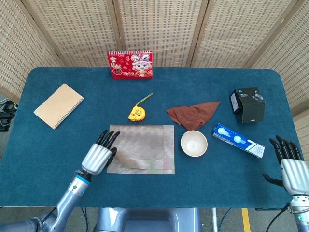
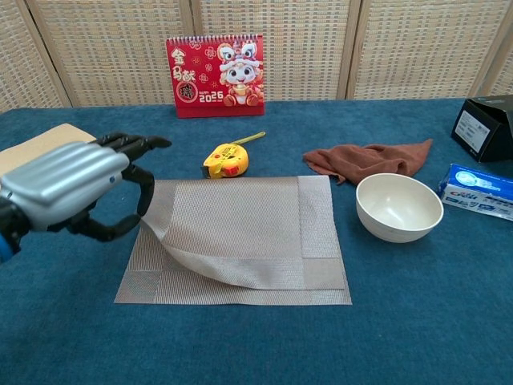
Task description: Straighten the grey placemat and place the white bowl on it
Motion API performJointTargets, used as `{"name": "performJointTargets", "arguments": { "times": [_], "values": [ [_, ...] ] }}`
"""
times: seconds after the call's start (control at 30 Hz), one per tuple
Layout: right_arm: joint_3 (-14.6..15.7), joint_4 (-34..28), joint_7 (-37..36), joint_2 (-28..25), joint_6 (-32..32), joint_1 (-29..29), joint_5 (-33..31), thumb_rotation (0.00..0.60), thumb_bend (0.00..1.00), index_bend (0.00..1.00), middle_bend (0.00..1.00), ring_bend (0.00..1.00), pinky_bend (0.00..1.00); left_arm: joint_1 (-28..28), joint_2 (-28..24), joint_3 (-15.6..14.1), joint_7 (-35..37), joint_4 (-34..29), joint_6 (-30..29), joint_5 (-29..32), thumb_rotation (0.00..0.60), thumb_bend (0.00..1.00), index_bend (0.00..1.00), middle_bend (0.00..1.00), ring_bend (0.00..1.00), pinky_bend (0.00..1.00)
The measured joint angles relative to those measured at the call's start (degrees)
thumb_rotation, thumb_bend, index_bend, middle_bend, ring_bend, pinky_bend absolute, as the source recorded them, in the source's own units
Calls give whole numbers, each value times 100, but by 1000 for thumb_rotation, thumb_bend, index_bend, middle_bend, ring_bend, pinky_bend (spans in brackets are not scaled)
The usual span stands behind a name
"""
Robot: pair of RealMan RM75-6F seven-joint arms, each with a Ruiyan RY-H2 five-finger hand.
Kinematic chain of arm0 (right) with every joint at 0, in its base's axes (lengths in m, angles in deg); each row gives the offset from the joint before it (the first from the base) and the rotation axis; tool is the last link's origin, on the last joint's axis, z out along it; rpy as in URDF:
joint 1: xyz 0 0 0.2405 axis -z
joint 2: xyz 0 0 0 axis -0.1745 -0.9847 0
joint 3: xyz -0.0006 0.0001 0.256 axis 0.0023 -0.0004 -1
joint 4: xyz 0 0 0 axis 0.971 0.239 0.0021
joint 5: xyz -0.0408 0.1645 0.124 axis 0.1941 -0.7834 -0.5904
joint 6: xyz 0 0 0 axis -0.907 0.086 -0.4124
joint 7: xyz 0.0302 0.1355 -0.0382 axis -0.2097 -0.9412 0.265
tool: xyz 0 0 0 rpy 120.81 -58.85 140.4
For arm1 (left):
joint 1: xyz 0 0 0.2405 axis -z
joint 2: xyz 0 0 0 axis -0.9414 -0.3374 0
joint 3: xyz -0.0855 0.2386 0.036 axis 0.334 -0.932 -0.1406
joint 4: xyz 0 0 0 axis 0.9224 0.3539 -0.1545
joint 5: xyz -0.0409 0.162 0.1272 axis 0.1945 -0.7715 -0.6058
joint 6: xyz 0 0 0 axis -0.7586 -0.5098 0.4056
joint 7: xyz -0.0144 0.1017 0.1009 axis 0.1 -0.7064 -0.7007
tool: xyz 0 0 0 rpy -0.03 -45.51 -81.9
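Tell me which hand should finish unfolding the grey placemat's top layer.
Left. The left hand already holds the placemat's lifted near-left corner. The right hand sits open at the table's far right edge, beyond the white bowl and toothpaste box.
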Motion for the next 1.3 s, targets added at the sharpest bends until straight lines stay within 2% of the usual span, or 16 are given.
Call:
{"name": "performJointTargets", "arguments": {
  "times": [0.23, 0.3, 0.37, 0.63, 0.93, 1.3],
  "values": [
    [-72, 137, -17, 40, 183, -51, -247, 600, 90, 54, 0, 0, 0, 612, -170, 837, -385, -34, 486, 737, 600, 550, 594, 0, 0, 0],
    [-78, 172, -23, 54, 224, -63, -279, 600, 90, 54, 0, 0, 0, 739, -151, 987, -425, 21, 580, 929, 600, 552, 599, 0, 0, 0],
    [-84, 212, -20, 69, 267, -77, -315, 600, 90, 54, 0, 0, 0, 924, -91, 1183, -500, 171, 682, 1160, 600, 553, 602, 0, 0, 0],
    [-99, 387, -15, 177, 411, -143, -400, 600, 90, 54, 0, 0, 0, 1551, 426, 1635, -897, 1251, 794, 1809, 600, 575, 606, 0, 0, 0],
    [-119, 461, -56, 211, 404, -148, -418, 600, 90, 54, 0, 0, 0, 2190, 975, 1894, -1317, 2364, 509, 2092, 600, 574, 618, 0, 0, 0],
    [-154, 464, -106, 182, 388, -139, -461, 600, 90, 54, 0, 0, 0, 2706, 1259, 2048, -1692, 3250, 419, 2429, 600, 571, 614, 0, 0, 0]
  ]
}}
